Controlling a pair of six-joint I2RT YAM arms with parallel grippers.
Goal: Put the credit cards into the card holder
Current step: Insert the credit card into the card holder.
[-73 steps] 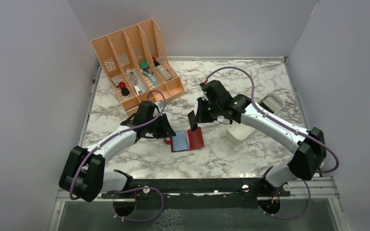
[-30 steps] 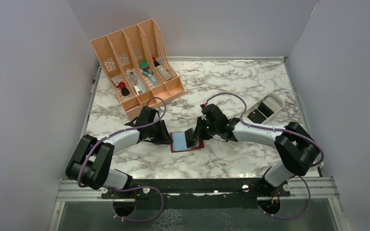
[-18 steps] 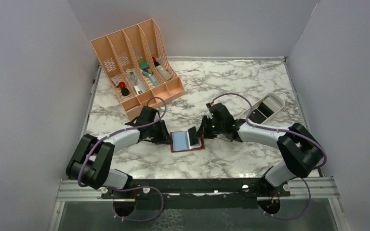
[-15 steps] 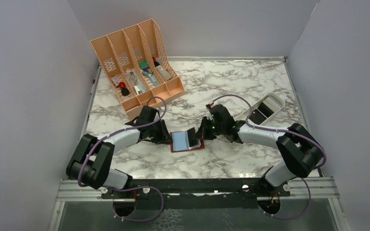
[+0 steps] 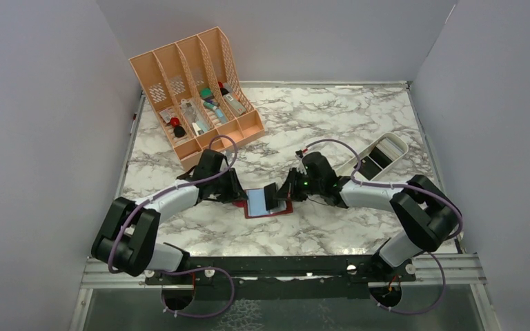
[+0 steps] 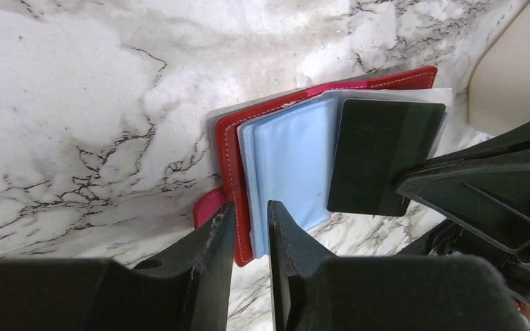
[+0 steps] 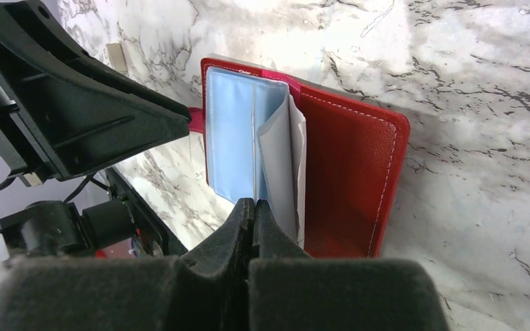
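The dark red card holder (image 5: 281, 207) lies open on the marble, its light blue clear pockets (image 6: 290, 165) facing up. My left gripper (image 5: 238, 195) is closing on the holder's left edge; the red cover and the blue pockets sit between its fingers (image 6: 217, 241). My right gripper (image 5: 284, 193) is shut on a dark credit card (image 6: 385, 155) and holds it on edge at the pocket leaves, over the holder's right half. In the right wrist view the card shows as a thin line (image 7: 254, 152) between the leaves.
A white oblong tray (image 5: 379, 155) lies just behind the right arm. A peach slotted organizer (image 5: 193, 89) with small items stands at the back left. Grey walls close in the table on three sides.
My right gripper has come down with the dark card, from above the holder to its pocket leaves. The left gripper has stayed at the holder's left edge.
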